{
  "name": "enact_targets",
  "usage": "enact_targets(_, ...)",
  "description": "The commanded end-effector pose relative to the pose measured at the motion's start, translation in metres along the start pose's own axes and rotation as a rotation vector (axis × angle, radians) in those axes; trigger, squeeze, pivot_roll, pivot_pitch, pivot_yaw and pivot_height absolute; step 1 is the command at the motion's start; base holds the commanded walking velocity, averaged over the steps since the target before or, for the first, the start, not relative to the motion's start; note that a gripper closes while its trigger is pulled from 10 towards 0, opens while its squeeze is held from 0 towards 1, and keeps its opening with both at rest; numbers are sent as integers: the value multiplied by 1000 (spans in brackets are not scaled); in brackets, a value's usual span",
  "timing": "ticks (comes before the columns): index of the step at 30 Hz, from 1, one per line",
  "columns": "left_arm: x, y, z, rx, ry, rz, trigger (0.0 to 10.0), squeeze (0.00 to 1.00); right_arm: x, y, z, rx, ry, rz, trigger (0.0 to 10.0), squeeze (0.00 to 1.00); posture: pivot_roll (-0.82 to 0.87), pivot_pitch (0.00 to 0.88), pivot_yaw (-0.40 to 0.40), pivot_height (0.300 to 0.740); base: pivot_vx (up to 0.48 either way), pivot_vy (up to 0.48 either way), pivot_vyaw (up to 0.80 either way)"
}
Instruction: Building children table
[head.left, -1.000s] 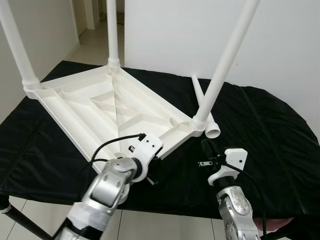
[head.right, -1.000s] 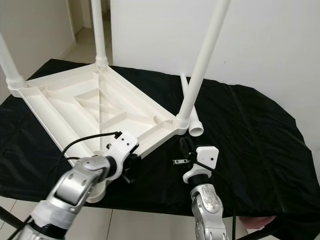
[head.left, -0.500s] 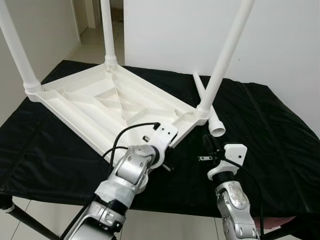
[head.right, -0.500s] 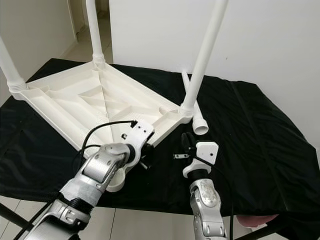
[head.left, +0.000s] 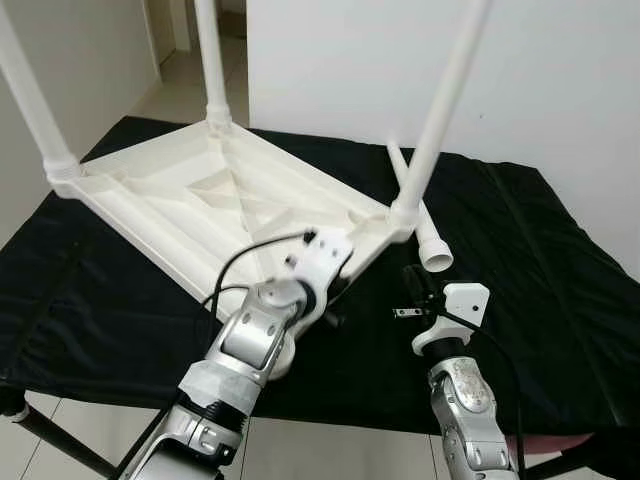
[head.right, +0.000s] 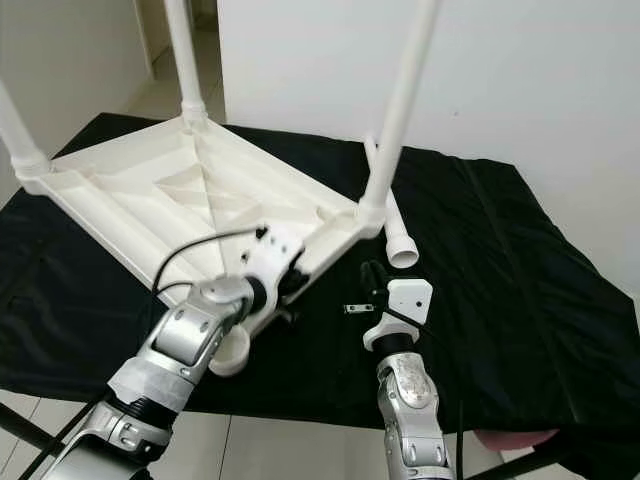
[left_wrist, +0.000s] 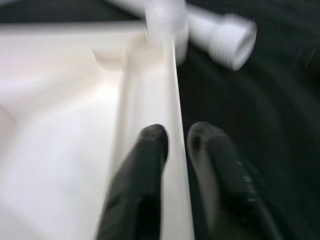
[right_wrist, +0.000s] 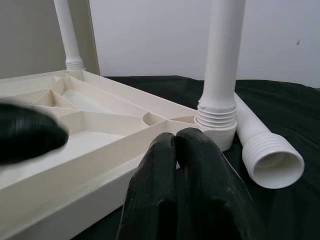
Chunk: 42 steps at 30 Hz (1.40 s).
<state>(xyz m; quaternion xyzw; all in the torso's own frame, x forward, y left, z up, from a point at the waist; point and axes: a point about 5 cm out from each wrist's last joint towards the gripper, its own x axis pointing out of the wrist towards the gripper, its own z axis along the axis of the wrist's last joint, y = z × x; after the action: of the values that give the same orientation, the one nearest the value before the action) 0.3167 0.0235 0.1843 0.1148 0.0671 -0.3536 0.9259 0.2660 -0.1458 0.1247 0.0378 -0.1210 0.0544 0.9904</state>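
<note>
A white plastic tabletop (head.left: 200, 205) lies upside down on a black cloth. Three white legs stand screwed into its corners: the far-left leg (head.left: 30, 95), the back leg (head.left: 210, 60) and the right leg (head.left: 440, 110). The near corner socket (head.right: 228, 352) is open. A loose leg (head.left: 420, 215) lies beside the right corner, its threaded end (right_wrist: 272, 160) facing me. My left gripper (left_wrist: 176, 137) is shut on the tabletop's near rim (left_wrist: 172, 90), one finger on each side. My right gripper (right_wrist: 175, 145) hovers shut and empty just in front of the right corner.
The black cloth (head.left: 540, 280) covers the whole work surface and drops off at the front edge near my arms. A white wall stands behind, and a tiled floor (head.left: 180, 85) runs off at the back left.
My left arm has reached forward from the near corner onto the rim. The tabletop has shifted away from the loose leg's threaded end. The right gripper has barely moved.
</note>
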Motion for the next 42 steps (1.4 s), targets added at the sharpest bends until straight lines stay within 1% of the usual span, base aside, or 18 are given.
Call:
enact_targets(1, 0, -7, 0, 2, -11, -76, 10000, 1000, 0, -1, -2, -4, 7, 5, 10000, 0, -1, 0, -82, 740, 0, 0, 0)
enact_targets(2, -1, -7, 2, 2, -18, -72, 10000, 333, 0, -1, -2, -4, 8, 6, 10000, 0, -1, 0, -82, 740, 0, 0, 0)
enact_targets(6, -2, -7, 3, -8, -26, -66, 10000, 333, 0, -1, -3, -5, 9, 6, 10000, 0, -1, 0, -82, 740, 0, 0, 0)
enact_targets(7, -3, -5, 5, 0, -44, -61, 10000, 0, 0, -1, -3, -4, 10, 6, 10000, 0, 1, 0, -82, 740, 0, 0, 0)
enact_targets(11, -6, -3, 8, 13, -74, -52, 10000, 0, 0, 0, -3, -4, 11, 8, 10000, 0, 1, 0, -82, 740, 0, 0, 0)
enact_targets(13, -15, 9, 10, 113, -116, -6, 10000, 0, -1, 0, -4, -7, 13, 7, 10000, 0, 1, 0, -79, 740, 0, 0, 0)
enact_targets(14, -15, 9, 10, 113, -116, -6, 10000, 0, -1, 0, -4, -7, 13, 7, 10000, 0, 1, 0, -79, 740, 0, 0, 0)
enact_targets(15, -24, 20, 10, 174, -152, 21, 10000, 0, -1, -1, -4, -9, 14, 6, 10000, 0, 0, 0, -78, 740, 0, 0, 0)
enact_targets(20, -33, 37, 5, 184, -138, 49, 10000, 0, -1, -3, -3, -13, 12, 4, 10000, 0, 1, 0, -78, 740, 0, 0, 0)
enact_targets(22, -42, 48, -8, 199, -104, 43, 10000, 0, 0, -4, -3, -17, 11, 5, 10000, 0, 1, 0, -79, 740, 0, 0, 0)
enact_targets(27, -51, 56, -23, 217, -43, 5, 10000, 0, 1, -4, -3, -20, 9, 7, 10000, 0, 2, 0, -80, 740, 0, 0, 0)
enact_targets(28, -57, 67, -33, 232, 3, 15, 10000, 0, 2, -4, -2, -26, 6, 14, 10000, 0, 4, 0, -84, 740, 0, 0, 0)
enact_targets(29, -57, 67, -33, 232, 3, 15, 10000, 0, 2, -4, -2, -26, 6, 14, 10000, 0, 4, 0, -84, 740, 0, 0, 0)
enact_targets(32, -63, 81, -49, 238, 110, 31, 10000, 0, 3, -5, -2, -27, 6, 18, 10000, 0, 5, 0, -89, 740, 0, 0, 0)
enact_targets(35, -69, 91, -55, 279, 156, 34, 10000, 0, 3, -6, -2, -32, 7, 23, 10000, 0, 7, 0, -92, 740, 0, 0, 0)
enact_targets(39, -73, 99, -58, 269, 181, 33, 10000, 0, 4, -7, -2, -35, 7, 27, 10000, 0, 10, 0, -94, 740, 0, 0, 0)
enact_targets(40, -74, 102, -59, 272, 191, 37, 10000, 235, 4, -7, -2, -35, 7, 29, 10000, 0, 10, 0, -92, 740, 0, 0, 0)
enact_targets(42, -74, 104, -60, 277, 198, 38, 10000, 235, 4, -7, -2, -36, 7, 30, 10000, 0, 10, 0, -92, 740, 0, 0, 0)
